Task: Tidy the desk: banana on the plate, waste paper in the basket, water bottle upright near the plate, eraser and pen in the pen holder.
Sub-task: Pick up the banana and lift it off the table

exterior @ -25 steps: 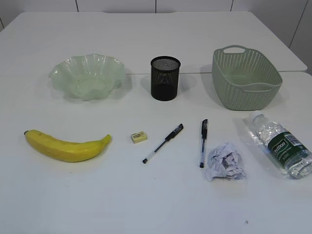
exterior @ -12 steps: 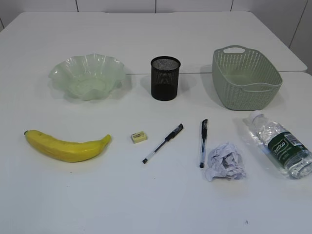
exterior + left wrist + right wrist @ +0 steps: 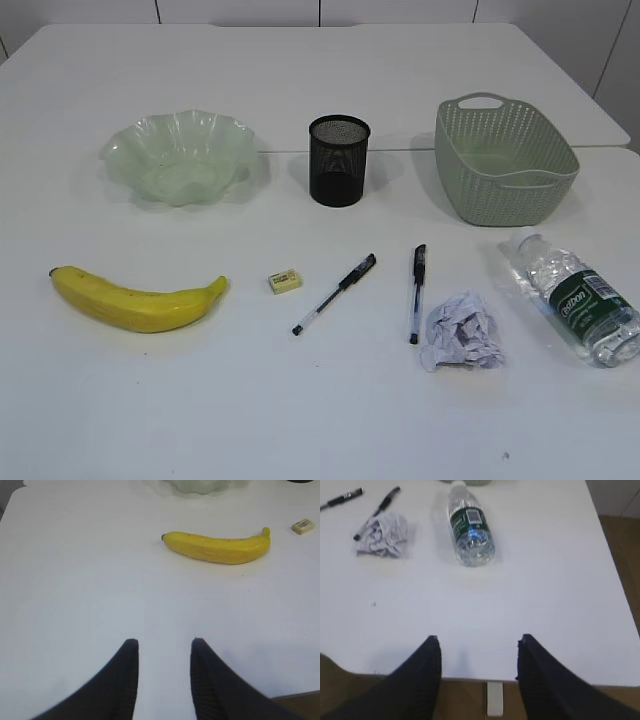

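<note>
Nothing tidied yet, both my grippers, left (image 3: 162, 647) and right (image 3: 479, 645), hang empty with jaws apart over the near table edge, banana (image 3: 138, 297) lying well short of the plate (image 3: 180, 155), bottle (image 3: 577, 300) on its side, probably my first reach.

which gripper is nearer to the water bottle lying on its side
Right. The right gripper hangs over the table's near edge with the water bottle straight ahead of it. The left gripper faces the banana instead; no bottle shows in its view.
</note>
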Motion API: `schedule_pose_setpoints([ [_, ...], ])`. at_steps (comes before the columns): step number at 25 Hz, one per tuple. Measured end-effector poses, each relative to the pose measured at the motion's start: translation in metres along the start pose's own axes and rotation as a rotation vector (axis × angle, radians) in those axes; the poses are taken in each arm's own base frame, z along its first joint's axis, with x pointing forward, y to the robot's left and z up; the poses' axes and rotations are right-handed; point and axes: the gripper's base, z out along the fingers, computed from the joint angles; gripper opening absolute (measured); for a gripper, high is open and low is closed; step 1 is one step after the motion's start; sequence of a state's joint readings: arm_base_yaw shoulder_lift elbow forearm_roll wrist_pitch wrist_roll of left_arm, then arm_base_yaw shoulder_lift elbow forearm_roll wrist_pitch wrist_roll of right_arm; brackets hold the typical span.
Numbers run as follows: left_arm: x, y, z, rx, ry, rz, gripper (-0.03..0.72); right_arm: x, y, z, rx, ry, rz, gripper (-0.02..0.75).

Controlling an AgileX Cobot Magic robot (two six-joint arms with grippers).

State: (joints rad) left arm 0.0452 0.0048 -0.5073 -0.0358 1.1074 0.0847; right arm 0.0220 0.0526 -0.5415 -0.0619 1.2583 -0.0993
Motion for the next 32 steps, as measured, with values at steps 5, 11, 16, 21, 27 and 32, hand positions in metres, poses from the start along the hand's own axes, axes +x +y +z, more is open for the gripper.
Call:
schedule_pose_setpoints([
  [5, -0.009, 0.001, -0.001, -0.009, 0.005, 0.004, 0.313, -0.019, -0.003, 0.009, -0.004, 0.118, -0.009, 0.425],
  [11, -0.046, 0.013, 0.011, -0.078, 0.045, 0.079, 0.403, -0.047, -0.01, 0.011, 0.035, 0.182, -0.031, 0.43],
  [16, -0.081, 0.017, 0.034, -0.08, 0.116, 0.192, 0.419, -0.072, -0.015, 0.017, 0.048, 0.235, -0.054, 0.43],
  [21, -0.122, 0.006, 0.059, -0.007, 0.167, 0.308, 0.42, -0.101, -0.012, 0.025, -0.013, 0.267, -0.051, 0.43],
  [27, -0.168, -0.019, 0.071, 0.017, 0.18, 0.597, 0.42, -0.143, -0.004, 0.029, -0.098, 0.25, -0.134, 0.43],
  [32, -0.185, -0.047, 0.071, 0.042, 0.124, 0.813, 0.42, -0.168, 0.013, 0.035, -0.189, 0.239, -0.266, 0.43],
])
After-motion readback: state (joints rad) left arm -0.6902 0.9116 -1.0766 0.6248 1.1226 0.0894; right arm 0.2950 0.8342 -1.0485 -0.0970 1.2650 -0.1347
